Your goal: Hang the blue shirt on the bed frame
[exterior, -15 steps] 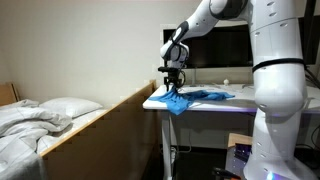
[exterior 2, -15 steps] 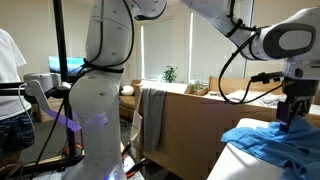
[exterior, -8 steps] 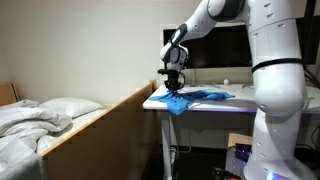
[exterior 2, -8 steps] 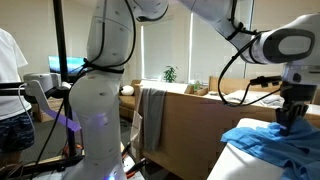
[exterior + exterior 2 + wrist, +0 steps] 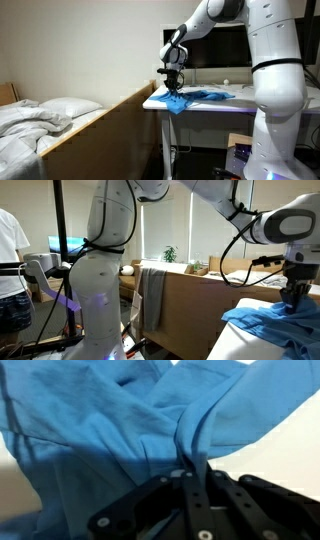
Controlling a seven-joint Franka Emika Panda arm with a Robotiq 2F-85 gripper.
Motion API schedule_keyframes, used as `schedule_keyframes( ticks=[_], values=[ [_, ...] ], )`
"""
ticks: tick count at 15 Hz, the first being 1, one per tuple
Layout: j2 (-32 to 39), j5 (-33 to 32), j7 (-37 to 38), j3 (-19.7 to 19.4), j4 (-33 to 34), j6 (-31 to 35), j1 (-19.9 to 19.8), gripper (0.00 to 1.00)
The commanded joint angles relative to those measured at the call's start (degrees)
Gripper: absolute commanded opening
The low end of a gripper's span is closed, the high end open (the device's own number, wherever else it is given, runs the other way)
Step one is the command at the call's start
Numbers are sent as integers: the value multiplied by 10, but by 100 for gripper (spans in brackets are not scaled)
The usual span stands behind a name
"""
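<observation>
Blue cloth fills the wrist view: my gripper (image 5: 188, 468) has its fingers brought together on a pinched ridge of the blue shirt (image 5: 110, 450), no gap visible btwn them, so I read the claw as clenched on fabric.

Change vs. the earlier frames: the gripper has closed on the shirt. In an exterior view the gripper (image 5: 174, 90) sits at the same spot on the shirt (image 5: 195, 97) as 1 s and 0.5 s ago; in the opposite exterior view the gripper (image 5: 290, 300) looks a touch lower into the cloth. Shirt outline is unchanged, no lift yet. My reading: the grasp has just been closed or is being seated, and the carry phase has not begun.

Location of task item: shirt (image 5: 268, 322) lies crumpled on the white bench (image 5: 215, 105), bunched at the bench corner nearest the bed, with part of it draping slightly over that edge. The rest spreads along the front edge toward the arm base.

Outward: the wooden bed frame (image 5: 100, 125) stands just beside that bench corner, its top rail higher than the bench surface. Bed w/ white pillow (image 5: 68, 107) lies beyond. A grey-white garment (image 5: 152, 295) already hangs on a wooden rail in the opposite exterior view.

Next req., as I judge it: lift straight up until the hem clears the bench edge, then translate over the rail. Risk: a thin pinch may slip under the shirt's full wt.
</observation>
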Motion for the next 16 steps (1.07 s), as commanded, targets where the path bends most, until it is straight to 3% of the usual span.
schedule_keyframes(
  ticks=[1,10,16],
  values=[
    [-96,-18,25,7,-49,6,30,2],
    [-211,-16,-23,61,-59,-30,51,2],
    [-264,-18,-148,82,-35,-109,59,2]
  ],
)
